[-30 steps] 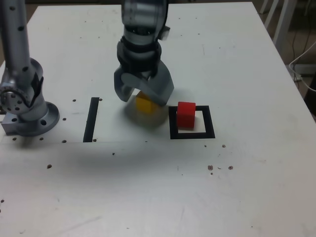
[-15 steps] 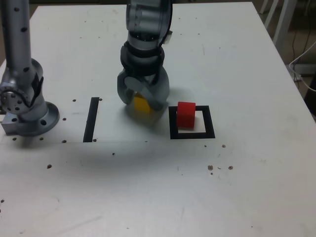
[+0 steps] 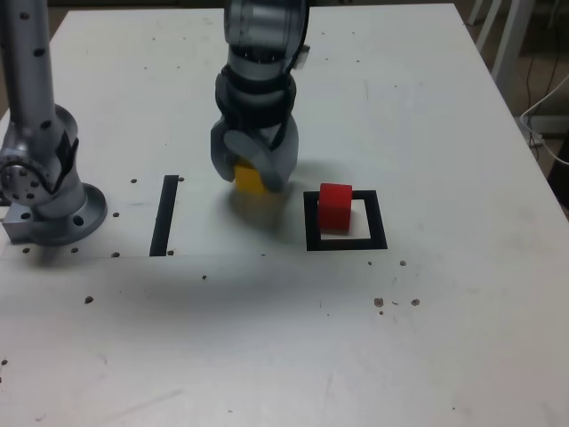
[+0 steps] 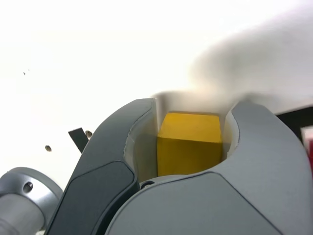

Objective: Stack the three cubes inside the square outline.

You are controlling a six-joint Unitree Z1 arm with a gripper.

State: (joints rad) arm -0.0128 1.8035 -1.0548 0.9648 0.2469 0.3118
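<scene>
Stacking is at an early stage: the red cube stands inside the square outline, toward the exterior view's left side. The jaws are drawn in narrow on the yellow cube, seemingly gripping it, beside the outline; whether it is lifted, I can't tell. It remains to be stacked, and no green cube shows. The white surface has dark specks and a black strip; pale legs stand beyond.

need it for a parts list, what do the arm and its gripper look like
The arm is grey with darker, near-black bands around its joints and a round metallic grey base. The gripper has chunky, curved grey jaws, one looking darker, with thin panel seams. No lettering or cable shows on them.
</scene>
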